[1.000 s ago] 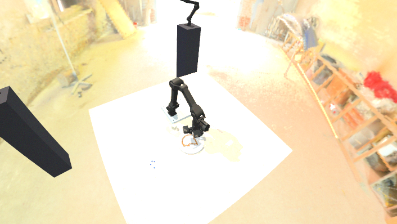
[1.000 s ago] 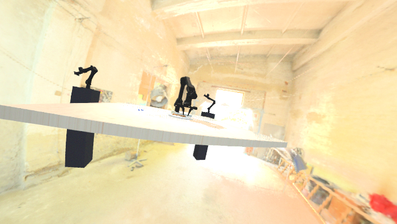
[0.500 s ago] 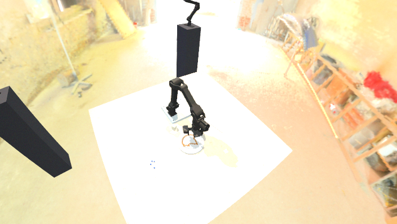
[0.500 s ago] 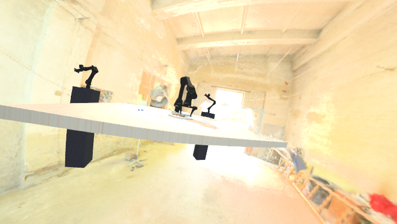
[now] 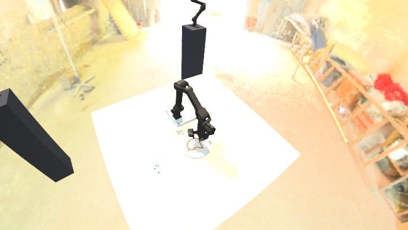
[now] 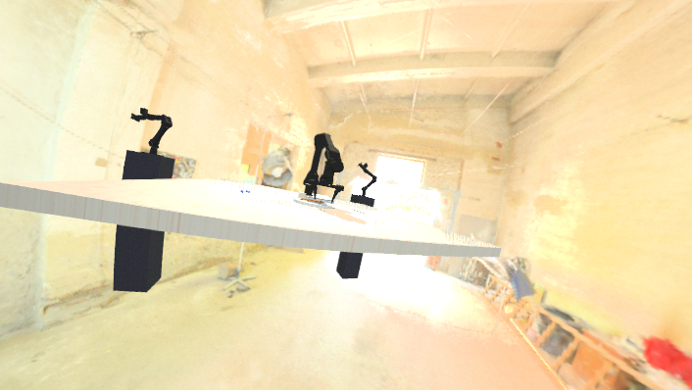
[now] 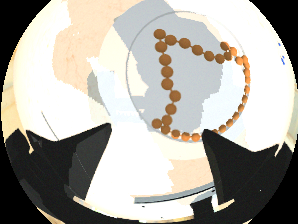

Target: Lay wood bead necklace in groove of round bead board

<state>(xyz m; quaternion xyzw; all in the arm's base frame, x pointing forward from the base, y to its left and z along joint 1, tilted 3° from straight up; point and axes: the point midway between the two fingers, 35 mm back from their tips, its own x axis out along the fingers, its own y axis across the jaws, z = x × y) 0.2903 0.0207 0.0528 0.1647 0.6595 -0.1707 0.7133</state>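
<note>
The jaws (image 5: 196,136) (image 6: 325,198) are spread wide near the necklace (image 5: 198,147) (image 6: 312,200) (image 7: 166,72), and if they descend carelessly, one fingertip could push the seated beads out of the groove (image 7: 128,75)

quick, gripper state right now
Gripper: open wide, holding nothing; the bead necklace lies on the round board.
</note>
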